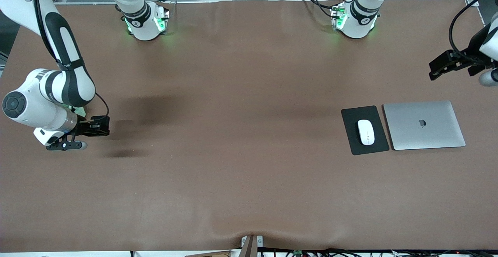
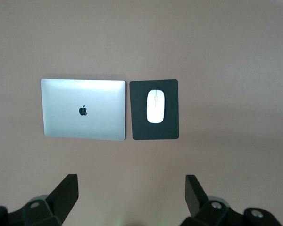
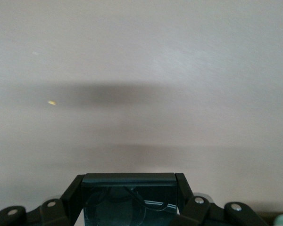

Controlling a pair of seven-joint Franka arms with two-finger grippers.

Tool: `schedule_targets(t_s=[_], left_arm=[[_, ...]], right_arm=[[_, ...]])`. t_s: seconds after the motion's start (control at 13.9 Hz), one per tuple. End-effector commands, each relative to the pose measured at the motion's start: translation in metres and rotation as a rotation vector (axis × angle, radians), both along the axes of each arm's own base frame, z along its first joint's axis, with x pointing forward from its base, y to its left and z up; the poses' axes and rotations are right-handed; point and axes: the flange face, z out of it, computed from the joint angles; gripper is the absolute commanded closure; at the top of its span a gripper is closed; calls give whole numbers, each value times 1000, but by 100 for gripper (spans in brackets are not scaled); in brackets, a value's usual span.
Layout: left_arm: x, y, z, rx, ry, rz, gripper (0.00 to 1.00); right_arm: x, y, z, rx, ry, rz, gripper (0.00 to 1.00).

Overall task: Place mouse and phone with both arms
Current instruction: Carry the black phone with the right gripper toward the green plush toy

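Front view | mouse [image 1: 365,131] lies on mouse pad [image 1: 352,117], just beside laptop [image 1: 424,125]; light, glossy, slippery, best taken across its narrow sides | right pincer [image 3: 129,197] pinching phone [image 3: 129,190] over bare worktop [image 1: 233,132], well apart from laptop | left pincer [image 2: 132,195] spread, above laptop
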Motion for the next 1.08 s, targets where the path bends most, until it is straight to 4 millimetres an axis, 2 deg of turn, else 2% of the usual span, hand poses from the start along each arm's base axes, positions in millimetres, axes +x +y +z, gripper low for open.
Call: schedule_targets(t_s=[0.0,0.22,0.57,0.86,0.93,1.01], left_arm=[[-23,-1,5,-20,2,-8,0],[-22,-4,-1,-28,15,-10,0],[-21,-1,-5,-26,21,-14,0],[-22,1,-3,-26,18,-11,0],[-21,0,-4,-26,20,-13,0],[-21,0,-4,-26,20,-13,0]], right_arm=[[-7,-26,-10,-21,4,0,100],[-17,-56,-34,-14,14,18,100],[-41,-68,-68,-6,31,-24,100],[-47,-74,-80,1,53,-41,100],[-48,-74,-82,2,57,-41,95],[-47,-75,-82,3,55,-42,80]])
